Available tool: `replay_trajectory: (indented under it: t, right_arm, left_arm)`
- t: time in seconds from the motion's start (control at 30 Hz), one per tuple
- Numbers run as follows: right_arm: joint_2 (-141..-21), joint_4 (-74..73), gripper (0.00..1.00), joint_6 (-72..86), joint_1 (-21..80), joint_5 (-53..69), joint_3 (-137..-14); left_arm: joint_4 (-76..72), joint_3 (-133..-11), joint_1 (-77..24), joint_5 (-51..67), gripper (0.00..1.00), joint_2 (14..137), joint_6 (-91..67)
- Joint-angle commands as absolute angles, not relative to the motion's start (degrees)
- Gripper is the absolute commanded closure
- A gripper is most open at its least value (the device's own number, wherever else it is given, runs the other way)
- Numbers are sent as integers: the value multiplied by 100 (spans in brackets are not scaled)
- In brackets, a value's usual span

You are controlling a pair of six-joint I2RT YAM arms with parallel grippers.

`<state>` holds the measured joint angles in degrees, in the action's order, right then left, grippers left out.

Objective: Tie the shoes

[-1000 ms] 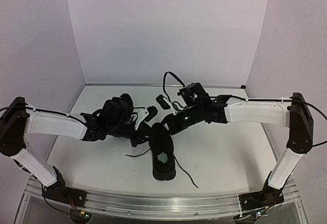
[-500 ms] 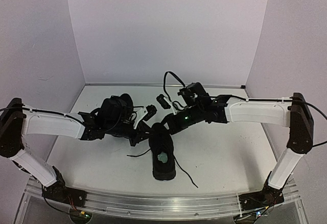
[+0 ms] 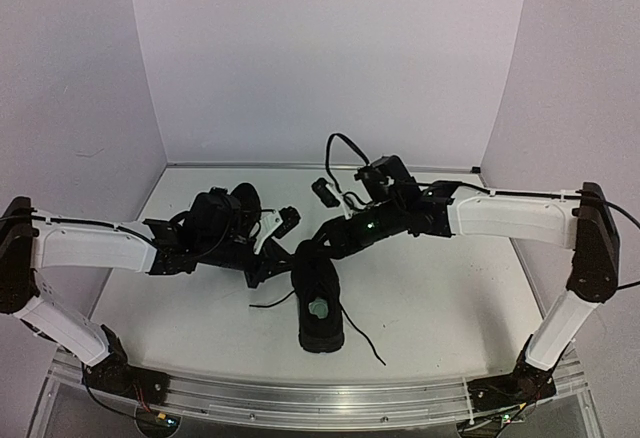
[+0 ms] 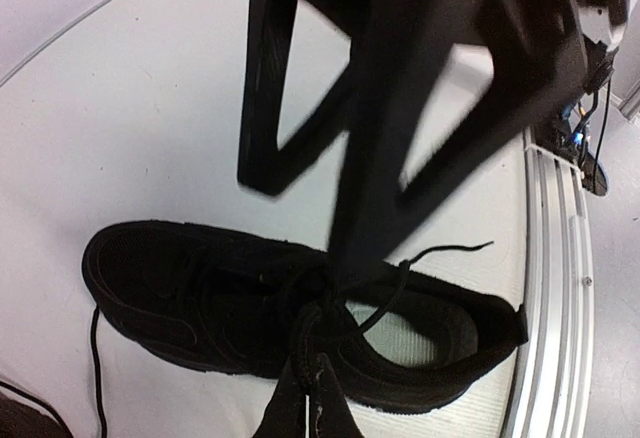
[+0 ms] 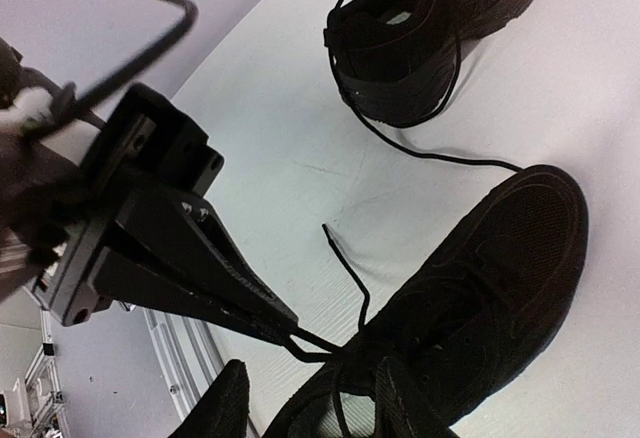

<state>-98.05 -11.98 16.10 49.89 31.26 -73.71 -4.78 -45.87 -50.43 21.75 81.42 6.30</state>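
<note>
Two arms, the left arm point(image 3: 90, 246) and the right arm point(image 3: 500, 216), reach in over the table point(image 3: 450, 288) and meet above the near shoe point(image 3: 322, 336). That shoe lies with its pale-lined opening toward the bases. The far shoe point(image 5: 430, 18) sits beyond it and to its left, with slack laces. The left gripper point(image 5: 287, 334) is pinched together on a lace point(image 4: 395, 288) raised just above the near shoe's tongue. The right gripper point(image 4: 306, 368) stands open over the near shoe, with a lace between its fingers. I judge the step in hand to be the first crossing on the near shoe, with no knot formed. The next move calls for drawing the strands across each other under tension, without dragging the shoe.
</note>
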Motion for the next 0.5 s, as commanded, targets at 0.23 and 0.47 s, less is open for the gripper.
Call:
replay_trajectory:
  t: [0.23, 0.47]
  right_arm:
    - [-10196, -2208, 71, 969, 4735, 3093, -7957]
    - [-10657, -2426, 72, 773, 4731, 3420, -8262]
  left_arm:
    - [342, -4516, -5029, 1846, 99, 8207, 1234]
    - [358, -4552, -5027, 1732, 98, 8532, 1434]
